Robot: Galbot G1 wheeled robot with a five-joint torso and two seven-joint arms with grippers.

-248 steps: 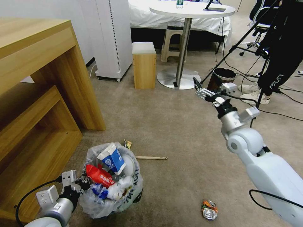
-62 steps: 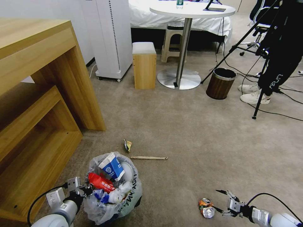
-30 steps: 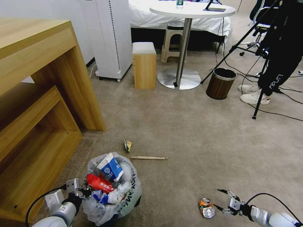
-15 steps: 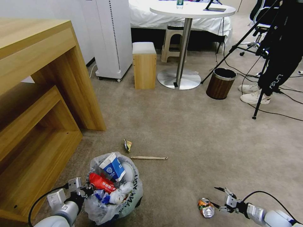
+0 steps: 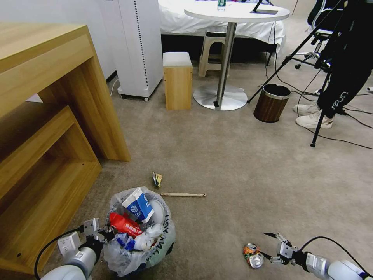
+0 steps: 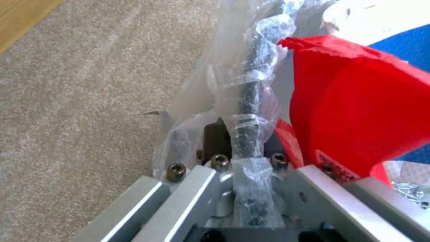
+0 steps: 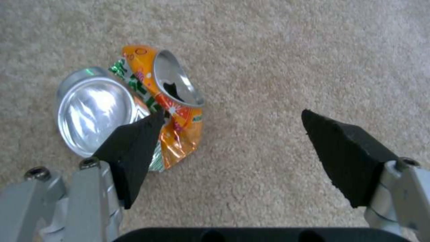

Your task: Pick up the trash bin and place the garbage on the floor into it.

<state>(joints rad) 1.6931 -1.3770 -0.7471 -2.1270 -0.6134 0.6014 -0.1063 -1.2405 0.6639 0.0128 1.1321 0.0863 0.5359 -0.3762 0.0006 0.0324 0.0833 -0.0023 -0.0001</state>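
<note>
The crushed can [image 7: 134,114] lies on the beige floor [image 5: 241,167] at our lower right, and our right gripper [image 7: 233,148] is low over it, spread wide and holding nothing, one black pad [image 7: 132,148] over the can's edge, the other over bare carpet. As it sits, the can is off-centre between the pads, so we judge a closing could pinch only a corner, or push the can aside. To our lower left the trash bin [image 5: 140,233] is already heaped with a red wrapper [image 6: 358,111] and a paper cup [image 5: 136,203]; our left gripper [image 6: 242,158] is clamped on its bagged rim, and we could tip or spill it. A wooden stick [image 5: 183,194] and a small wrapper [image 5: 157,179] lie beyond the bin.
</note>
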